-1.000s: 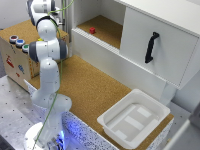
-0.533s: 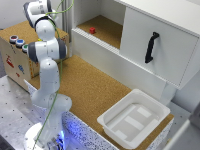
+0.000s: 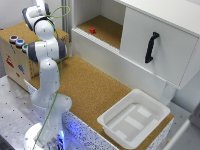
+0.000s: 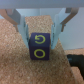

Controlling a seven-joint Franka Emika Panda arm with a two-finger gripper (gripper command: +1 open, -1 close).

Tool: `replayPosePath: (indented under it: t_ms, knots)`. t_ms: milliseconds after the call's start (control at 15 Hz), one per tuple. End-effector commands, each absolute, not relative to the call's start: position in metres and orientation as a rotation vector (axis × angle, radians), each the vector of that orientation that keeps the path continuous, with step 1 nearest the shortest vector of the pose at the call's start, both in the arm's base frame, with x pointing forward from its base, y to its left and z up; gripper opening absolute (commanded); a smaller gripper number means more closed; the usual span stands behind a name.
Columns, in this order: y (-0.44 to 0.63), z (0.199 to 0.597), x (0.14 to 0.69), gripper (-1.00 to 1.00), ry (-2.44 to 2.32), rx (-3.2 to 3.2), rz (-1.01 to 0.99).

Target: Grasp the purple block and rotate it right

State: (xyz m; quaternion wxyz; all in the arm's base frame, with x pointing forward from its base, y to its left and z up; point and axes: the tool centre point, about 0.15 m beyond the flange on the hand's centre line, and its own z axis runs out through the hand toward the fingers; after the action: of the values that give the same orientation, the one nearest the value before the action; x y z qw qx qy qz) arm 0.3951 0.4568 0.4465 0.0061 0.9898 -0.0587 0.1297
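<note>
— How do the jaws stand?

— Partly closed, one pale finger [image 4: 22,27] on each side of the purple block [image 4: 38,46], which sits between them above the cork surface [image 4: 15,62]. Whether the pads touch its sides I cannot tell, so I leave open whether the gripper [image 4: 39,26] is clamped or released.

— And the block itself — which way does it point?

— It looks close to a cube, so no long axis stands out. The two faces turned toward the wrist camera carry a yellow ring-shaped mark each, one above the other, the upper one like a curved arrow. The block's edges run square with the fingers.

— Where is it in the wider scene?

— The exterior view does not show the block; the arm [image 3: 46,55] stands over the cork-topped wooden box [image 3: 15,62], with its wrist end high beside the white cabinet [image 3: 150,45].

— Anything else near that cabinet?

— A small red block [image 3: 92,30] lies inside its open compartment, a black handle [image 3: 150,47] is on its door, and a white tray [image 3: 134,120] rests on the cork table below the door, well apart from the arm.
</note>
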Motion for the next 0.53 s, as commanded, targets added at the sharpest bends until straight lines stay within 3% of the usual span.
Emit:
replayPosePath:
  t_ms: [0, 467]
  knots:
    - [0.432, 0.484, 0.388, 1.0, -0.02, 3.104, 0.593]
    - [0.419, 0.514, 0.327, 1.0, 0.189, 3.014, 0.656]
